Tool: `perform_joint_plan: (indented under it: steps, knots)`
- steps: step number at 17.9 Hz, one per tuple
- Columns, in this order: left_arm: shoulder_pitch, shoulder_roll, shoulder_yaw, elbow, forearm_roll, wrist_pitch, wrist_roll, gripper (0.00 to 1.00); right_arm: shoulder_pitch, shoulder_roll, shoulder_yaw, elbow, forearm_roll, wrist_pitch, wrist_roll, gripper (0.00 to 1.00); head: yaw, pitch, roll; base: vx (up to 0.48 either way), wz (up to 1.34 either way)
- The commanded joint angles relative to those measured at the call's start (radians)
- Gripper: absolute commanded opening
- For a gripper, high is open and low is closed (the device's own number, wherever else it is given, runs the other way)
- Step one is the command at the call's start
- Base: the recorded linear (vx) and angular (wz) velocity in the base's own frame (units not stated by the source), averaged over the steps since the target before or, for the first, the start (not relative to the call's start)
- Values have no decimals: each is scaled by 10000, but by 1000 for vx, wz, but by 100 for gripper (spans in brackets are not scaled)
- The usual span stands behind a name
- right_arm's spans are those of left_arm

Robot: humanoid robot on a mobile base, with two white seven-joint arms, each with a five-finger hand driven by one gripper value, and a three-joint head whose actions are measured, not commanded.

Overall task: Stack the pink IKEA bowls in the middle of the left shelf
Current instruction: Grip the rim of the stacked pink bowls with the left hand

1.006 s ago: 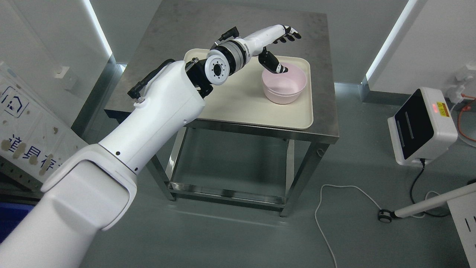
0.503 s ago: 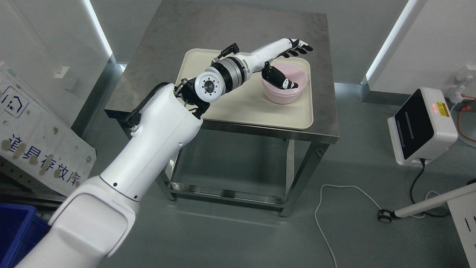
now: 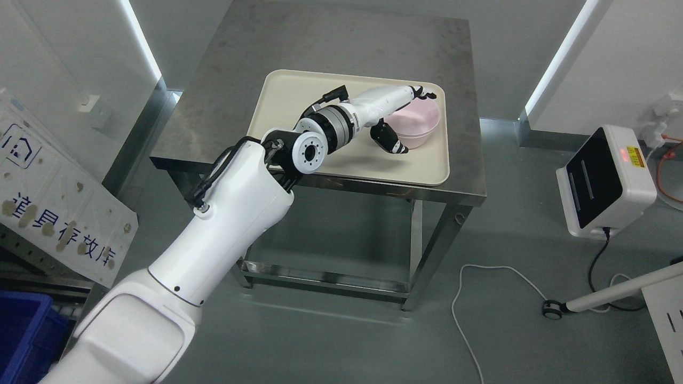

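Grasp step: left hand [image 3: 399,118] is open at pale pink plastic bowl [image 3: 418,121] at cream tray's [image 3: 299,96] far-right corner, fingers over rim, thumb underneath. Next: closing on the bowl.

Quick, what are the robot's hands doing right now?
Left hand: open at the pink bowl, fingers over the far rim, thumb on the near wall.
Right hand: not in the picture.
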Motion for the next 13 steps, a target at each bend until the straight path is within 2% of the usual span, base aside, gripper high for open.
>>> perform_joint_plan:
  steps: [1, 7, 13]
  knots:
    - [110, 175, -385, 653, -686, -24, -22, 93, 292, -175, -108, -338, -65, 2, 66, 100, 0, 0, 0, 0, 0]
    - [-778, 175, -615, 1434, -1129, 53, -450, 90, 292, -175, -108, -338, -65, 2, 66, 100, 0, 0, 0, 0, 0]
    - [-1056, 175, -706, 1512, -1377, 84, -1970, 76, 292, -175, -108, -338, -65, 2, 66, 100, 0, 0, 0, 0, 0]
